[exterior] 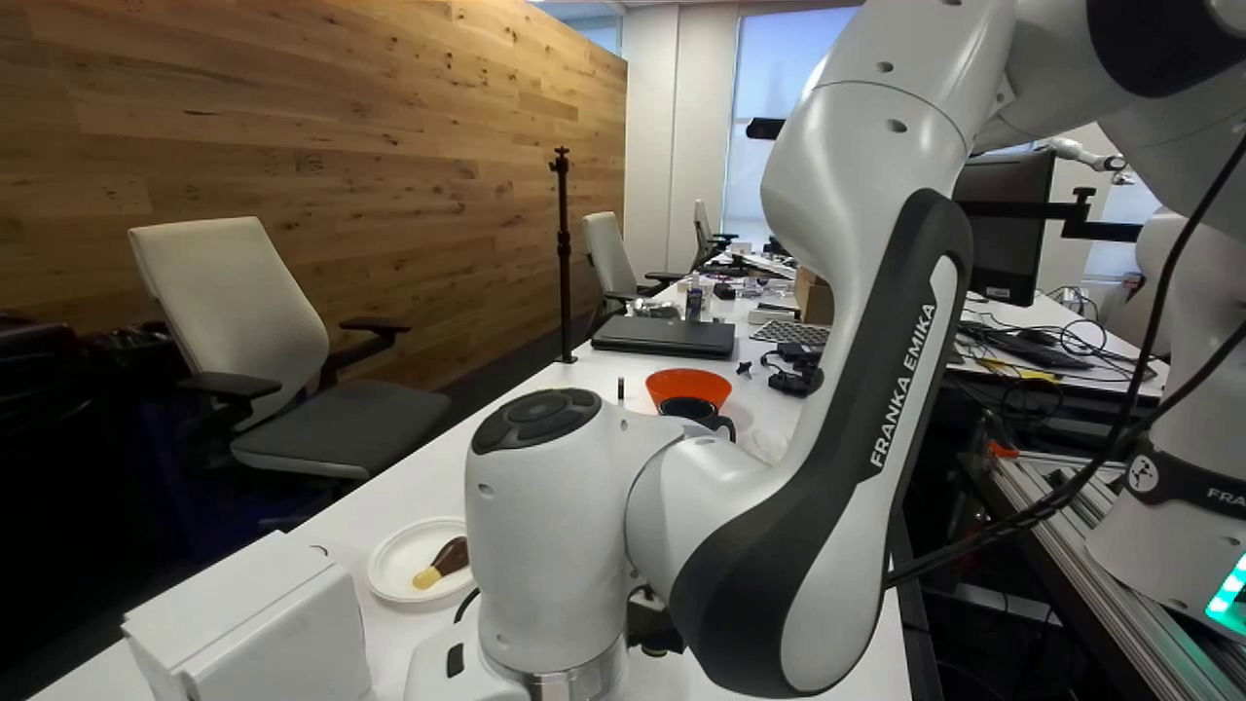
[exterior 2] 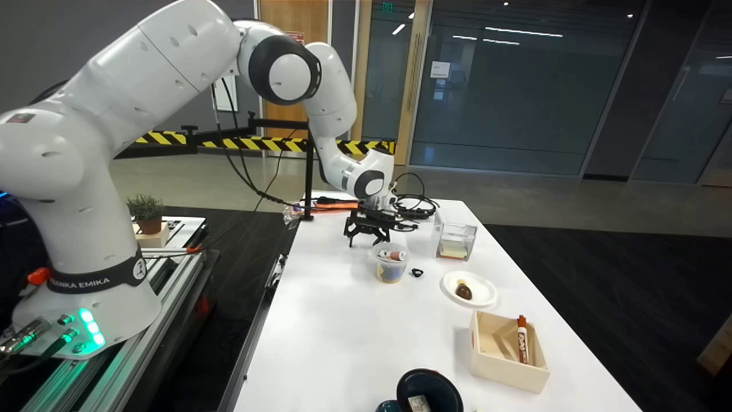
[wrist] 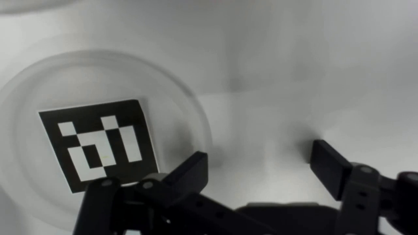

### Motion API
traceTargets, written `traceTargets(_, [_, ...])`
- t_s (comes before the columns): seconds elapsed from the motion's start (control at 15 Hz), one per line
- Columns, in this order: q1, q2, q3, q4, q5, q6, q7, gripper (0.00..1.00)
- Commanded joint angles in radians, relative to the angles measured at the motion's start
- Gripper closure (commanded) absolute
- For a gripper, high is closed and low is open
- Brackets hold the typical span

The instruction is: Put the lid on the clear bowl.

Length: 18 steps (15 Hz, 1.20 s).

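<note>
The lid (wrist: 101, 147) lies flat on the white table at the left of the wrist view, see-through with a black-and-white square mark. My gripper (wrist: 259, 160) is open, with nothing between its fingers. Its left finger overlaps the lid's right edge in the picture; I cannot tell if they touch. The right finger is over bare table. In an exterior view my gripper (exterior 2: 367, 237) is low over the table, just behind the clear bowl (exterior 2: 390, 266), which stands upright with reddish and dark bits inside. I cannot make out the lid in the exterior views.
A clear box (exterior 2: 456, 240) and a white plate (exterior 2: 485, 290) with brown food stand beside the bowl. A small black ring (exterior 2: 417, 273) lies between. A wooden box (exterior 2: 509, 375) with a marker and a dark mug (exterior 2: 429, 389) stand farther along. An orange bowl (exterior: 687, 383) shows too.
</note>
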Motion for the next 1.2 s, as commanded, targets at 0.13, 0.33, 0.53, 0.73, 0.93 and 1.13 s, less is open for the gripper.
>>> traceTargets(0.13, [0.017, 0.025, -0.009, 0.042, -0.033, -0.016, -0.006, 0.55])
traceTargets(0.33, [0.016, 0.026, -0.003, 0.043, -0.027, -0.025, -0.013, 0.75])
traceTargets(0.53, [0.010, 0.027, 0.003, 0.045, -0.021, -0.027, -0.016, 0.98])
traceTargets(0.73, [0.009, 0.030, 0.005, 0.045, -0.021, -0.022, -0.018, 1.00])
traceTargets(0.93, [0.007, 0.033, 0.007, 0.046, -0.018, -0.016, -0.016, 1.00])
traceTargets(1.13, [-0.005, -0.015, 0.020, 0.016, -0.003, -0.026, -0.008, 1.00])
